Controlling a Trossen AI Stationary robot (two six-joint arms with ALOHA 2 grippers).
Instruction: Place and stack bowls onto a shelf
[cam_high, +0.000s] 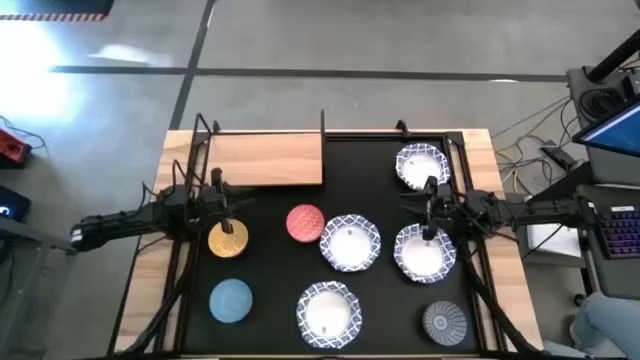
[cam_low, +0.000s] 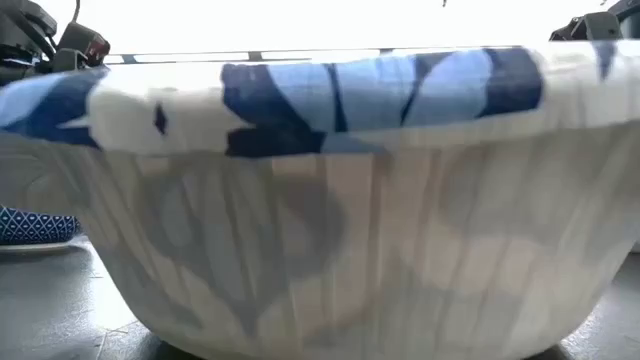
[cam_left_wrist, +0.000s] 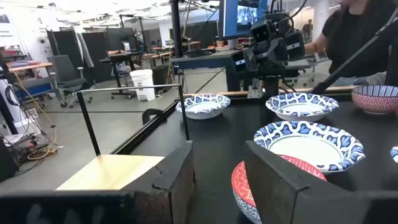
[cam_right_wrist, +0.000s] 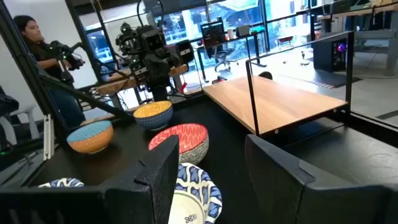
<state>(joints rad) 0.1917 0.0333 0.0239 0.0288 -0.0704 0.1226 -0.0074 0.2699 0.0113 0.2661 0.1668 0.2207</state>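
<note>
The shelf (cam_high: 265, 158) is a light-wood board with thin black posts at the mat's far left, and no bowl stands on it. On the black mat (cam_high: 385, 200) stand a yellow bowl (cam_high: 228, 238), a red bowl (cam_high: 305, 223), a blue bowl (cam_high: 231, 300), a grey bowl (cam_high: 444, 321) and several white blue-rimmed bowls (cam_high: 350, 242). My left gripper (cam_high: 224, 207) hovers open over the yellow bowl's far side, pointing level toward the red bowl (cam_left_wrist: 245, 186). My right gripper (cam_high: 428, 212) hovers open over a white bowl (cam_high: 425, 252), whose rim (cam_right_wrist: 196, 186) shows below its fingers.
One white bowl (cam_low: 330, 200) at the mat's near edge fills the low view. Another white bowl (cam_high: 421, 164) stands at the far right, behind my right gripper. Thin black shelf posts (cam_right_wrist: 250, 93) rise at the board's corners. People stand beyond the table's sides.
</note>
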